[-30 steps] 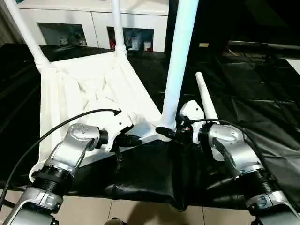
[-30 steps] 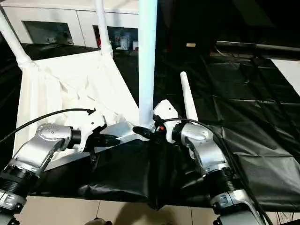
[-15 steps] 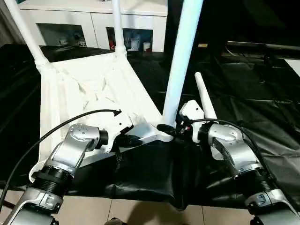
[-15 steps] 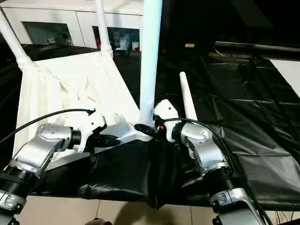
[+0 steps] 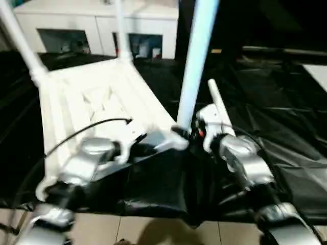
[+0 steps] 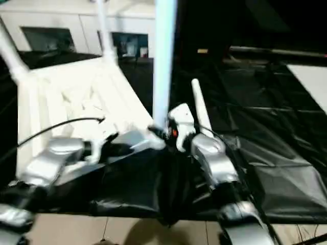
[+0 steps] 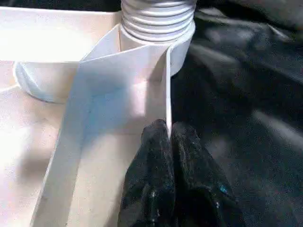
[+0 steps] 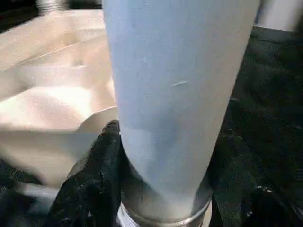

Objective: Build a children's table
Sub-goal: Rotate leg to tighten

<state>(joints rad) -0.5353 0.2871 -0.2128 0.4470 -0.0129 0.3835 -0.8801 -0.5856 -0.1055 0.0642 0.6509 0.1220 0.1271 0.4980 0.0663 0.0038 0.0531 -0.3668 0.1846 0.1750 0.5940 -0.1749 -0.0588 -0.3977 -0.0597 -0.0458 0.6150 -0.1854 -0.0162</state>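
The white plastic rectangular tabletop (image 5: 97, 102) lies upside down, ribbed underside up, on a surface covered in crinkled black plastic sheeting (image 5: 286, 127). Seen from the head, it fills the area from 9 to 12 o'clock. Two long white tubular legs stand in its far corner sockets, one at 10 o'clock (image 5: 20, 43) and one at 12 o'clock (image 5: 120, 30). A third white tubular leg (image 5: 196, 56) rises from the near corner socket at the centre of the scene, its ribbed threaded base (image 7: 158, 19) seated in the round socket. A fourth white tubular leg (image 5: 217, 104) lies loose on the sheeting just beyond the right arm, at 1 o'clock.

The left gripper (image 7: 169, 142) is pinched tight on the thin upright edge wall of the tabletop beside that socket. The right gripper (image 8: 163, 189) has its black fingers (image 8: 92, 179) on either side of the standing leg's lower end, closed around it. A white cabinet with glass doors (image 5: 97, 30) stands behind the surface at 11 o'clock.
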